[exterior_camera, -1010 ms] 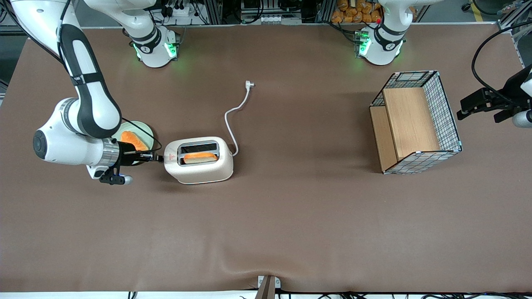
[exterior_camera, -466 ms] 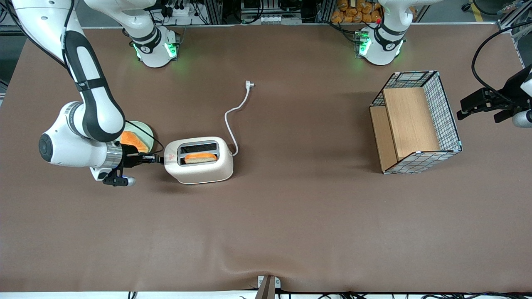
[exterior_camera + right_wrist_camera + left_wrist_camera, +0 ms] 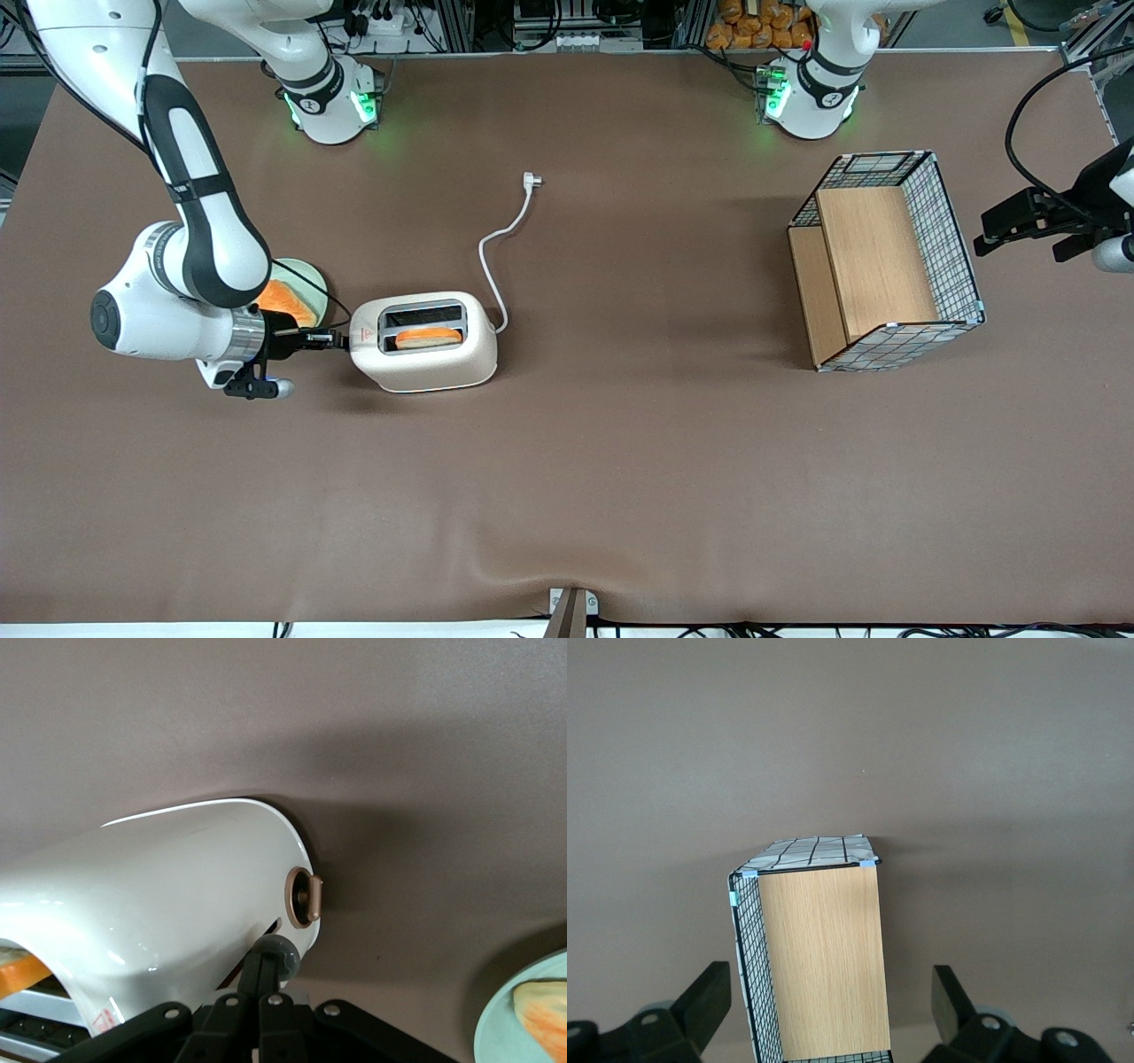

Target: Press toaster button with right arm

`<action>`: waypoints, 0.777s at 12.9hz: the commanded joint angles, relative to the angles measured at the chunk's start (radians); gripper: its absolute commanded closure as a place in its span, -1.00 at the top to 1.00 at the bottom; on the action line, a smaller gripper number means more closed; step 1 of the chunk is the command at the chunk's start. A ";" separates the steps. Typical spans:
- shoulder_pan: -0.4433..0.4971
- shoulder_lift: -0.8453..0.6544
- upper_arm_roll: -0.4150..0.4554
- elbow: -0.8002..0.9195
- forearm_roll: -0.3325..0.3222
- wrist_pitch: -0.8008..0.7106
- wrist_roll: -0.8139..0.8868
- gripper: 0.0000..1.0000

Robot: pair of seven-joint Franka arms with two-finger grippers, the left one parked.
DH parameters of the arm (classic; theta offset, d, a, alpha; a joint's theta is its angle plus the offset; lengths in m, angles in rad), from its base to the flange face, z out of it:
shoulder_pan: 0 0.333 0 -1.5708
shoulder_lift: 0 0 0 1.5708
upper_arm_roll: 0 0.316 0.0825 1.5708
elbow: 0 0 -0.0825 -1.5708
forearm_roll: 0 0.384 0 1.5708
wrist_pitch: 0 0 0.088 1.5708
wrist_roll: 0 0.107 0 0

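Pressing the small grey toaster button [image 3: 282, 958], the slim black pincer [image 3: 264, 979] meets the glossy rounded toaster [image 3: 159, 895].

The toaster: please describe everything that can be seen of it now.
The toaster is cream-white, rounded and glossy, like plastic, and stands upright on the brown table. The slot nearer the front camera holds an orange-crusted slice; the other looks empty. Its white cord ends in an unplugged plug. The shut gripper touches the grey toaster button on the narrow end, beside a round dial.

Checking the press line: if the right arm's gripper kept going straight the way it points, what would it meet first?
Probably the toaster button, on the toaster's narrow end; the gripper already looks touching it.
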 commanded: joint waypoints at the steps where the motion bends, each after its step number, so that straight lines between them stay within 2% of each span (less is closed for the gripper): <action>1: 0.000 0.031 -0.005 -0.013 0.025 0.041 -0.055 -1.00; 10: -0.006 0.070 -0.005 -0.013 0.049 0.076 -0.116 -1.00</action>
